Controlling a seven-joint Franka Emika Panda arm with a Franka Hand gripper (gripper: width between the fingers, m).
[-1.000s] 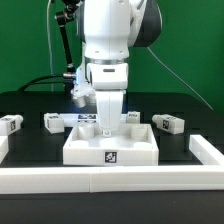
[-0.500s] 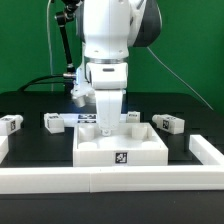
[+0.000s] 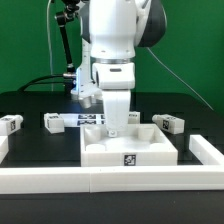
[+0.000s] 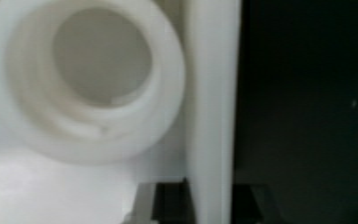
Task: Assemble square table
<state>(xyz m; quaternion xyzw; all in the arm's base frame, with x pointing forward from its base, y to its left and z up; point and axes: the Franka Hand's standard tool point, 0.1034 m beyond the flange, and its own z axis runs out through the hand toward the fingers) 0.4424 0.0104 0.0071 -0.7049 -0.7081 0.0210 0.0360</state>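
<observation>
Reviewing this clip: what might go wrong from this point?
The end effector grips the square table slab by its thin rim, so it may slip or twist. The leg on the exterior view's right sits near the slab's corner and might get knocked. The border wall lies close; the slab may jam.

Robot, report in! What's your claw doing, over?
Gripper shut on the square table, at its rim. Table flat, behind the border wall. Legs loose behind and beside it, none fitted.
</observation>
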